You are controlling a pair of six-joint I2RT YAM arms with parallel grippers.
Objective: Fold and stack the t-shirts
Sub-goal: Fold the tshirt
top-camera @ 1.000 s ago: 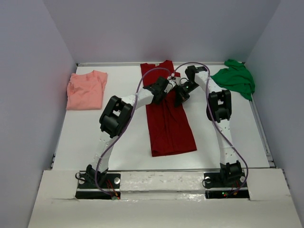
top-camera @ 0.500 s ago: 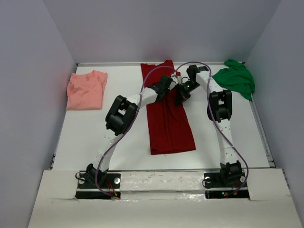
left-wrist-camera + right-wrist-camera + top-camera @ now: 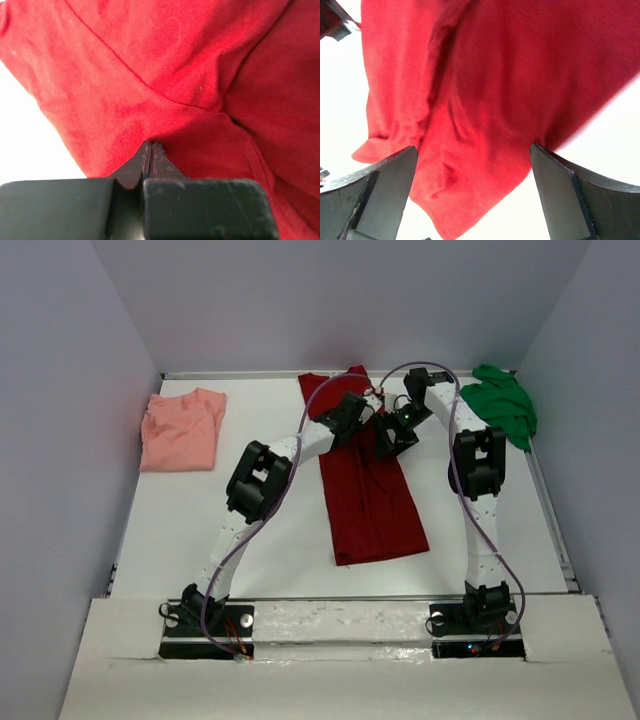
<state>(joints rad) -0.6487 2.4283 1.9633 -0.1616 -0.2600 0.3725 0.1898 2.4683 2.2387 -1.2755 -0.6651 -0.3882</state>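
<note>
Three shirts on white bench (image 3: pixel 250 540): dark red cloth shirt (image 3: pixel 372 490) centre, narrow strip; salmon-pink shirt (image 3: pixel 180 430) far left; bright green shirt (image 3: pixel 497 405) far right. Red fabric pinched by left tool (image 3: pixel 151 147), likely for dragging; right tool (image 3: pixel 472 146) gapes, empty.

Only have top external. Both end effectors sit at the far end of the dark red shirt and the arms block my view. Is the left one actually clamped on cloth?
Observer: Yes. The left wrist view shows the left end effector shut, with a pinch of the dark red shirt caught at its tips and folds pulling toward them.
Operator: Right one?
Observer: In the right wrist view the right end effector is wide open. Red cloth spans the gap and nothing is clamped.
Operator: Cloth flat there?
Observer: No. A crease runs lengthwise down it, and bare table shows past its edge.
</note>
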